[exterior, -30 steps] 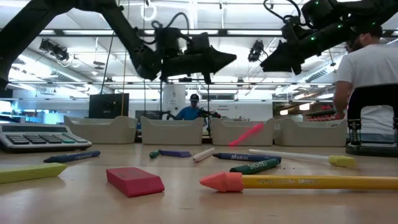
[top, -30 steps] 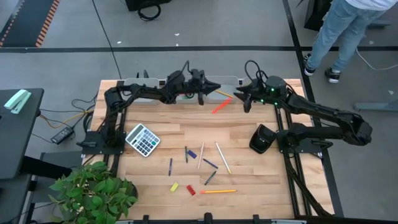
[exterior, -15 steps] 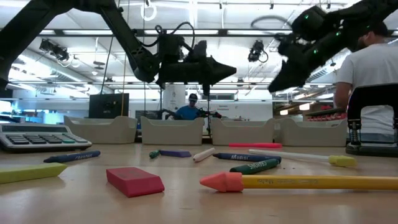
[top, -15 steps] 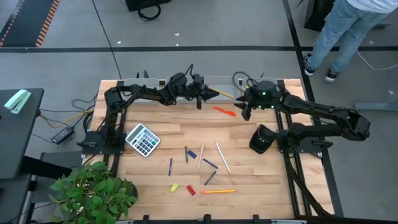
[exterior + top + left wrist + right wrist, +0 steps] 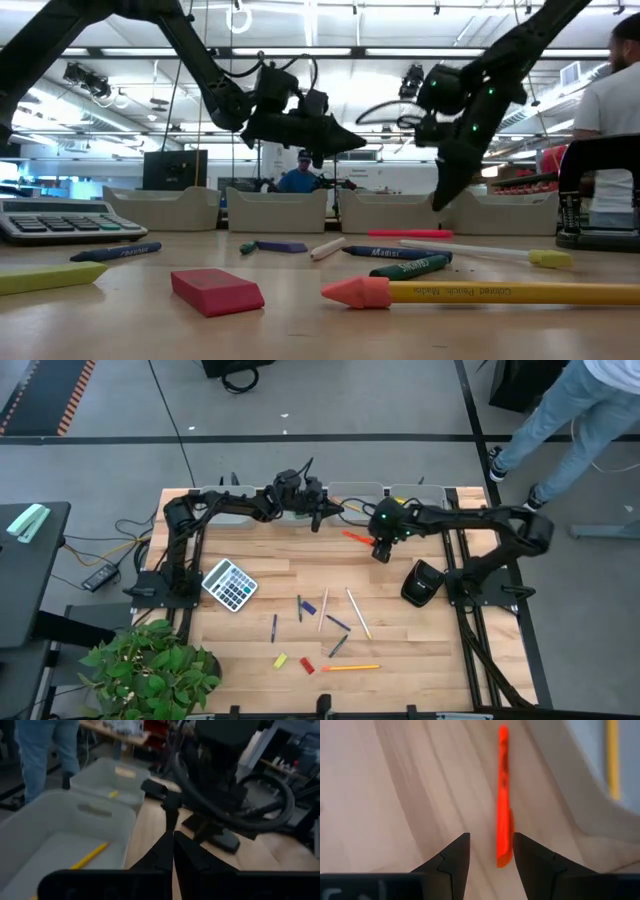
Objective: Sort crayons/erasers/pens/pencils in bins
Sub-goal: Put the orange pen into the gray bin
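A red-orange stick [image 5: 357, 537], a crayon or pen, lies flat on the wood in front of the light-grey bins [image 5: 352, 491] along the far edge. My right gripper [image 5: 490, 846] hangs open just above it, pointing steeply down, with the stick [image 5: 504, 795] lying ahead of its fingers and untouched. My left gripper [image 5: 336, 510] is shut and empty, held about level over the bins' near wall. A bin [image 5: 60, 840] below it holds a yellow pencil [image 5: 90, 855]. More pencils, crayons and erasers [image 5: 325, 610] lie mid-table.
A grey calculator [image 5: 229, 584] lies at the left. A black object [image 5: 422, 582] stands by the right arm's base. A red eraser [image 5: 216, 289] and an orange pencil [image 5: 500, 292] lie near the front edge. A plant [image 5: 150, 670] stands at the near left corner, a person [image 5: 575, 410] beyond the far right.
The red-orange stick has fallen from the air between the grippers and now lies flat in front of the bins. My right gripper has come down and a little toward the table's front, tipping to point down over the stick, still open. My left gripper has sunk a little and levelled out.
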### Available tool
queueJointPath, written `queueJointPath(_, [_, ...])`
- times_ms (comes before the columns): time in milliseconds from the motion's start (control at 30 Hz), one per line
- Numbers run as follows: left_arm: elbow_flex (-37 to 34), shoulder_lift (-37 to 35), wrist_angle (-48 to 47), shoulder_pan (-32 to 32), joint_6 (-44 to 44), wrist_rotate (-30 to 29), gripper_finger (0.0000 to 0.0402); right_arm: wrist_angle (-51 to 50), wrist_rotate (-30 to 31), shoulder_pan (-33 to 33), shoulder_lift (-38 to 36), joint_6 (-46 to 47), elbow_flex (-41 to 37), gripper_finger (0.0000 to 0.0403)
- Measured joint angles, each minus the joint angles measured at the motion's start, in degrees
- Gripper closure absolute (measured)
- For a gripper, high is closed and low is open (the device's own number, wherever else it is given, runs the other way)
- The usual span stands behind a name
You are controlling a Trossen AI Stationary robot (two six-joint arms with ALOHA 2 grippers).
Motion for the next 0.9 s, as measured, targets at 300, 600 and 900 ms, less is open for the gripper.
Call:
queueJointPath(300, [-0.04,0.02,-8.35,-1.81,7.02,-2.10,0.0385,2.71,1.79,-0.08,4.64,-1.90,0.09,0.0230])
queueJointPath(600, [-0.04,0.02,-10.74,-3.20,9.04,-4.06,0.0383,5.69,5.66,-0.06,8.93,-2.54,0.22,0.0222])
queueJointPath(900, [-0.04,0.04,-12.62,-3.17,9.89,-4.07,0.0384,5.30,5.64,-0.02,8.73,-2.52,0.11,0.0267])
